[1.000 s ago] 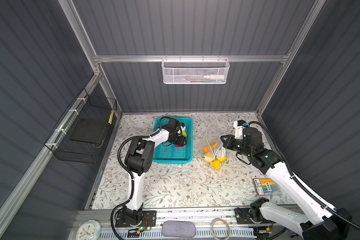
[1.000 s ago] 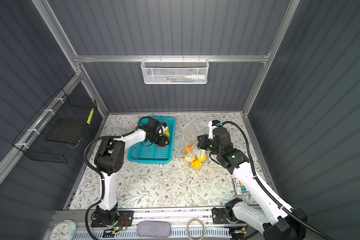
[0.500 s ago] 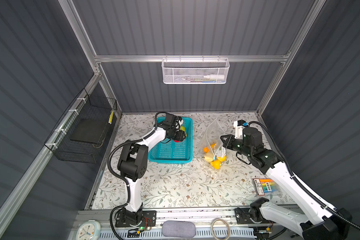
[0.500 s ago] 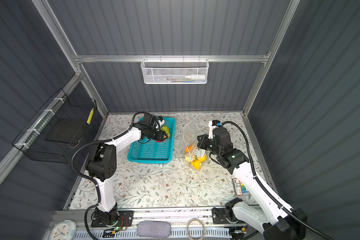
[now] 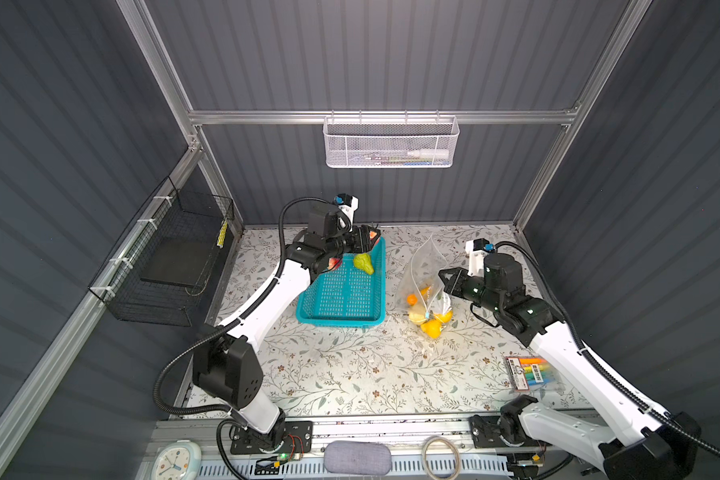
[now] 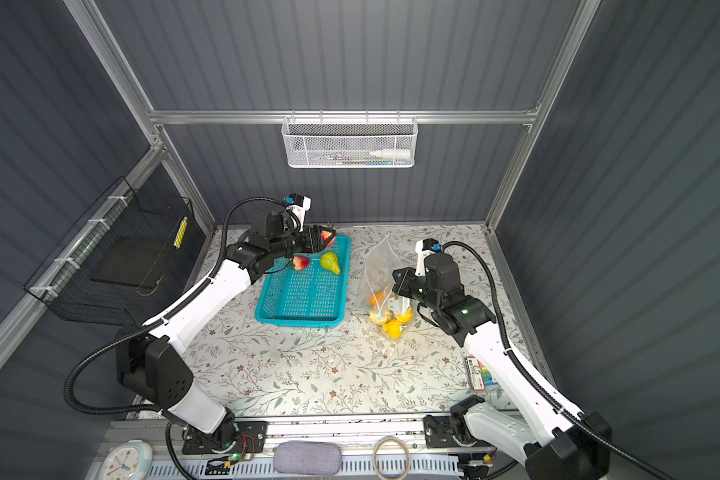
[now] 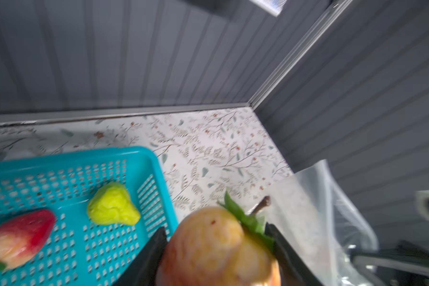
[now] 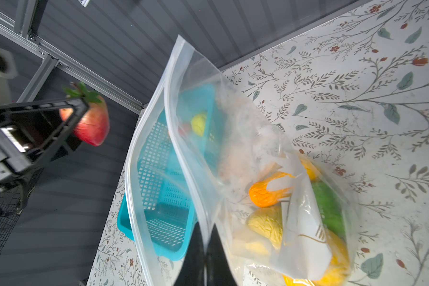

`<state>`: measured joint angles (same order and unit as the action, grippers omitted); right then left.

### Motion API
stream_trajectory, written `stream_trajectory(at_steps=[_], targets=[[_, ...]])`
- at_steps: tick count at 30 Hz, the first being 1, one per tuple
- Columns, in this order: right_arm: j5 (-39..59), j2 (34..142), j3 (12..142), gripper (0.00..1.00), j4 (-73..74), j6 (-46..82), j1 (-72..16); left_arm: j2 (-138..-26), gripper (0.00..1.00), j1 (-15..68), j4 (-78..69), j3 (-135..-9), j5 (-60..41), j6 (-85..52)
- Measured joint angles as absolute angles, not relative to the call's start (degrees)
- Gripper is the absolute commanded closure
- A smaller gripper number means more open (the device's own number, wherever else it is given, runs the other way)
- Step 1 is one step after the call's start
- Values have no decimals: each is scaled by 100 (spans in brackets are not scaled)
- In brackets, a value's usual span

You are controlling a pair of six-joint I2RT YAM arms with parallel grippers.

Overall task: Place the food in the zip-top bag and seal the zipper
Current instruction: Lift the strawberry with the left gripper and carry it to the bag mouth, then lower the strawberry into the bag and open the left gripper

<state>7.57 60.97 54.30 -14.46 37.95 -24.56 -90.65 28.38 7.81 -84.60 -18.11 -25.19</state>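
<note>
Toward the back of the table's right half, just beside the teal basket, the zip-top bag sits slumped on its bottom with its mouth lifted and gaping. It is clear, crinkly plastic with a white label on its side. The zipper runs as two separated strips along the mouth, so nothing is sealed. Part of the food already lies in the bag's bottom: yellow and orange pieces in both top views, plus a green one in the right wrist view. The right gripper has its jaws pinched shut on one lip of the mouth, holding it up. The left gripper hangs above the basket's far end, its jaws partway apart and clamped around a toy strawberry, red and yellow with a leaf and stem. Two pieces lie in the basket's far end: a strawberry and a green pear-shaped piece. I judge the task somewhat past halfway. The held strawberry and those two have to go in, then the zipper must be closed. A marker pack lies near the table's front right corner, well apart.
</note>
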Motion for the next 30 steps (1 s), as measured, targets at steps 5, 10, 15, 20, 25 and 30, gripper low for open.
stream_trajectory(at_steps=[5,10,15,20,25,30], targets=[[886,6163,5430,100,-1313,3892,-2456,-8847,54,3203,-353,-8036,-2023,-3365],[1122,6401,5433,100,-1061,4047,-2456,-9006,54,3730,-1352,-7693,-2112,-4198],[1299,6726,5437,100,-897,4185,-2458,-9258,54,4185,-2141,-7520,-2062,-4729],[1376,6722,5437,100,-727,4292,-2458,-9349,54,4405,-2860,-7199,-1704,-5050],[1367,6617,5395,100,-666,4353,-2458,-9546,55,4499,-3188,-6956,-1378,-5238],[1339,6512,5290,100,-635,4401,-2458,-9561,55,4517,-3114,-6689,-1076,-5236]])
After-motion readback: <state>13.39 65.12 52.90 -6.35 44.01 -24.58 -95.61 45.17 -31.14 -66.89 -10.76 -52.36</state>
